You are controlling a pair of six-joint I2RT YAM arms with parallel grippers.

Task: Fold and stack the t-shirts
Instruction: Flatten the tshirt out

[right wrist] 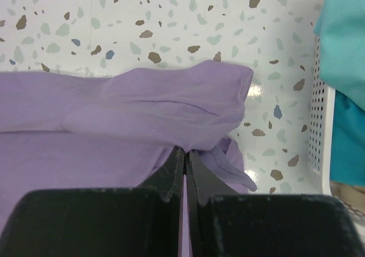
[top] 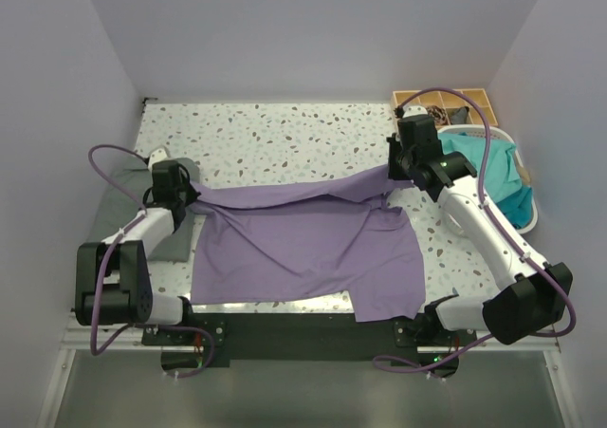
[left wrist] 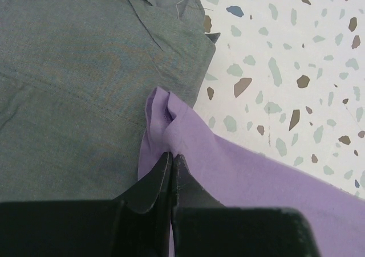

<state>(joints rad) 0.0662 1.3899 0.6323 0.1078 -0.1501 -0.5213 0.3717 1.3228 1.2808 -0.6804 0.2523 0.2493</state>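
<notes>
The lavender t-shirt (top: 303, 243) lies spread across the table's middle, its far edge lifted and stretched between both grippers. My left gripper (top: 187, 196) is shut on its left corner (left wrist: 171, 120), just over the folded grey t-shirt (left wrist: 74, 74), which also shows at the left edge in the top view (top: 128, 186). My right gripper (top: 394, 174) is shut on the shirt's right corner (right wrist: 188, 106). Teal t-shirts (top: 493, 176) lie in the white basket, also seen in the right wrist view (right wrist: 345, 69).
The white plastic basket (top: 527, 221) stands at the right edge, its perforated wall (right wrist: 316, 126) close to my right gripper. A wooden compartment tray (top: 446, 101) sits behind it. White walls close in on three sides.
</notes>
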